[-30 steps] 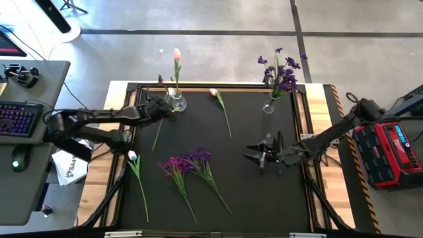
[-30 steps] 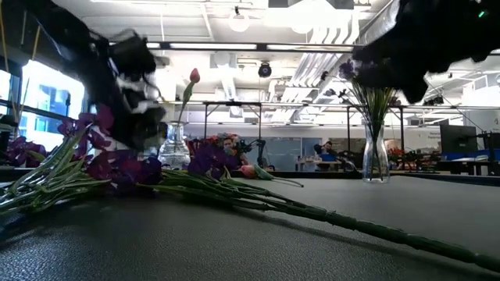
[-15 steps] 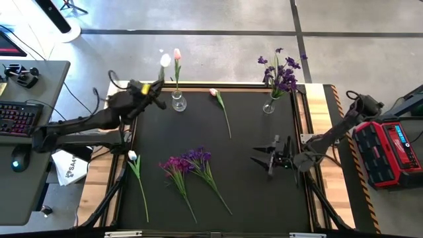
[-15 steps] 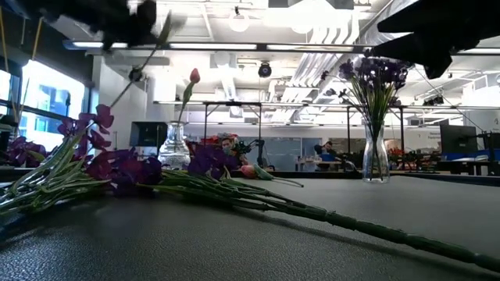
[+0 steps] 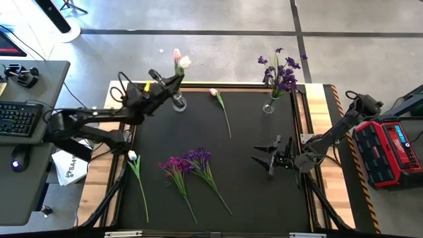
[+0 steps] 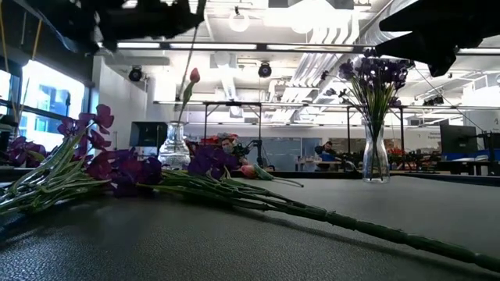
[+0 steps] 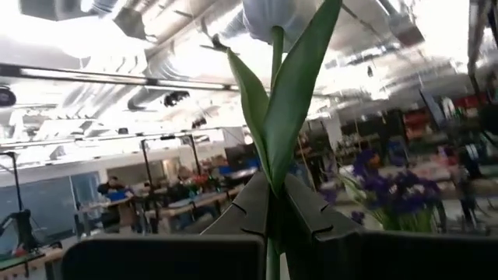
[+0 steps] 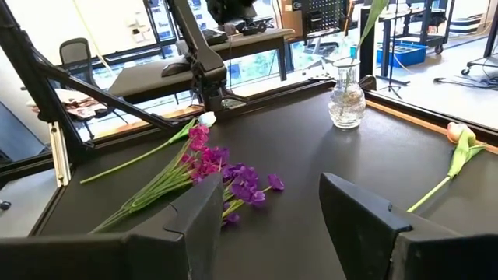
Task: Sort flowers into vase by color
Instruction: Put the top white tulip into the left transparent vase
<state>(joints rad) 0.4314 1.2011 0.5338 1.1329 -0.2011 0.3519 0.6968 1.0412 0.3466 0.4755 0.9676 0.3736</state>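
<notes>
My left tool (image 5: 173,82), upper left of the high view, pinches a white tulip's green stem (image 5: 184,63) above the clear glass vase (image 5: 178,102); next I must lower it in. My right tool (image 5: 268,157) waits open.

The high view looks straight down from well above, taking in the whole dark tabletop (image 5: 264,178) and the floor around it. The low view sits at tabletop (image 6: 258,234) level, very close to the surface, facing the room behind. The left wrist view points upward toward the ceiling. The right wrist view looks across the tabletop (image 8: 327,163), sharing the clear vase (image 8: 347,99) with the high view (image 5: 178,102) and low view (image 6: 174,145).
</notes>
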